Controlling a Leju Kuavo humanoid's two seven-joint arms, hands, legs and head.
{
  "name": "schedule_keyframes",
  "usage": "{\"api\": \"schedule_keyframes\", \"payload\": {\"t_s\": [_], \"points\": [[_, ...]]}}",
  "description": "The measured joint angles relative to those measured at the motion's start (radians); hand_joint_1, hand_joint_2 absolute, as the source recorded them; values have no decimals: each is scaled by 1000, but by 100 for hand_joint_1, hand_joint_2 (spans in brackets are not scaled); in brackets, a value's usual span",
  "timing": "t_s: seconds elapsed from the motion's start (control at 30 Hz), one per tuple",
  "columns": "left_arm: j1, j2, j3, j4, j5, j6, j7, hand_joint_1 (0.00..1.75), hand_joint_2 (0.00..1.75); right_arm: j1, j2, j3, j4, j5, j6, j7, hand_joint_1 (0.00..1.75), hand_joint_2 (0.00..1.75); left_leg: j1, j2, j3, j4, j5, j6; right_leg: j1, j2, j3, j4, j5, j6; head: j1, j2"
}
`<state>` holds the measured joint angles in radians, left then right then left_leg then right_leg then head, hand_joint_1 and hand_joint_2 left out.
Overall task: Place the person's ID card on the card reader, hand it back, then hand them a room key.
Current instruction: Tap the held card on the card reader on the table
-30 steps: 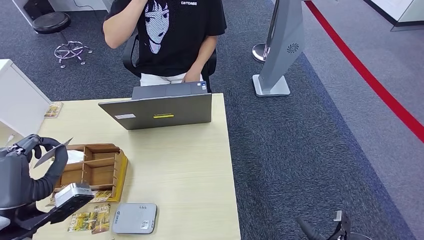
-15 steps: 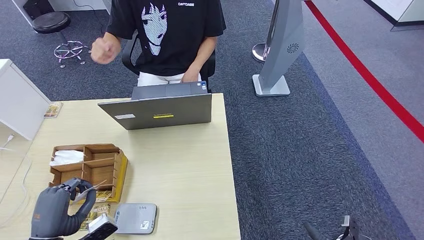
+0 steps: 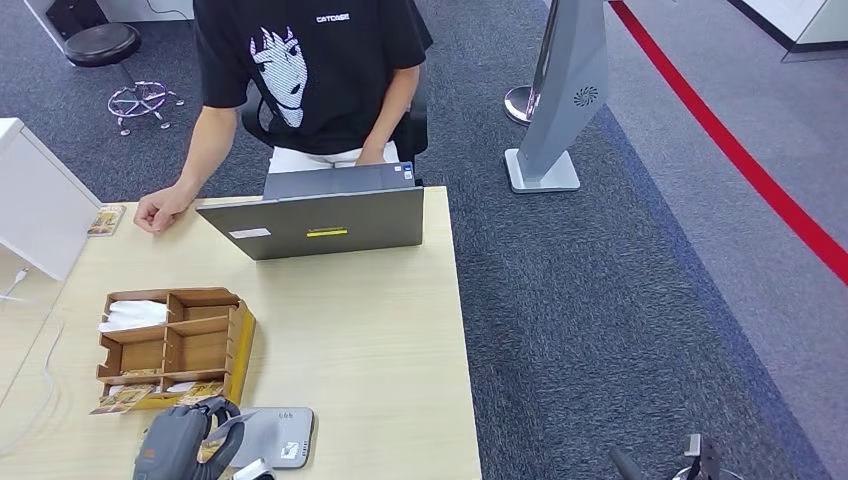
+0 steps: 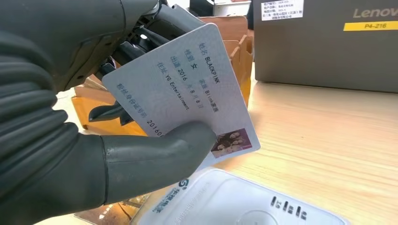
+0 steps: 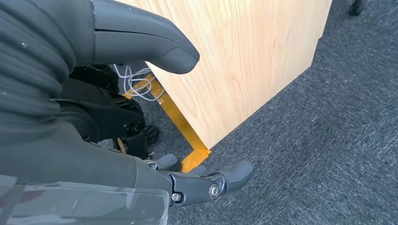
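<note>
On the pale wood desk, your left hand has dropped from beside the wooden organizer to just over the card reader — ID card pinched, ready to place — while the right hand hangs empty, fingers apart.

ID card, pinched in left hand: "BLACKPINK", "YG Entertainment", "2016", "8", plus Chinese chars & a number starting "2016", rest hidden by thumb. Laptop lid: "Lenovo" & yellow sticker "P4-216"; white label w/ print too small to read. Person's black T-shirt: white chest word approx "CATCASE", not sharp. Card reader: logo text unreadable.
</note>
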<state>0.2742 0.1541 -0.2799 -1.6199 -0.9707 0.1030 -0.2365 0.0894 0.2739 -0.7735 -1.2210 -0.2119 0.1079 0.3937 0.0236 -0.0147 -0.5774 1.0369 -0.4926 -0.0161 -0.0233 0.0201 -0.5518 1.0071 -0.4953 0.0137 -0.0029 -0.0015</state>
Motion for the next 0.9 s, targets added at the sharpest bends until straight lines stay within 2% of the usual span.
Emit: {"api": "schedule_keyframes", "payload": {"t_s": [0.23, 0.67, 0.9], "points": [[-23, 22, -84, 12, 14, 93, -49, 175, 175, 0, 0, -1, 5, 2, 30, -14, 0, 175, 0, 0, 0, 0, 0, 0, 0, -1, 0, 0, 0, 0, 0, 0], [-43, 46, -152, 13, 14, 97, -50, 175, 175, -3, 0, -2, 15, 3, 35, -18, 0, 175, 0, 0, 0, 0, 0, 0, 0, -1, 0, 0, 0, 0, 0, 0], [-58, 64, -184, 78, 7, 97, -30, 175, 175, -5, 0, -3, 26, 15, 41, -21, 0, 175, 0, 0, 0, 0, 0, 0, 0, -1, 0, 0, 0, 0, 0, 0]]}}
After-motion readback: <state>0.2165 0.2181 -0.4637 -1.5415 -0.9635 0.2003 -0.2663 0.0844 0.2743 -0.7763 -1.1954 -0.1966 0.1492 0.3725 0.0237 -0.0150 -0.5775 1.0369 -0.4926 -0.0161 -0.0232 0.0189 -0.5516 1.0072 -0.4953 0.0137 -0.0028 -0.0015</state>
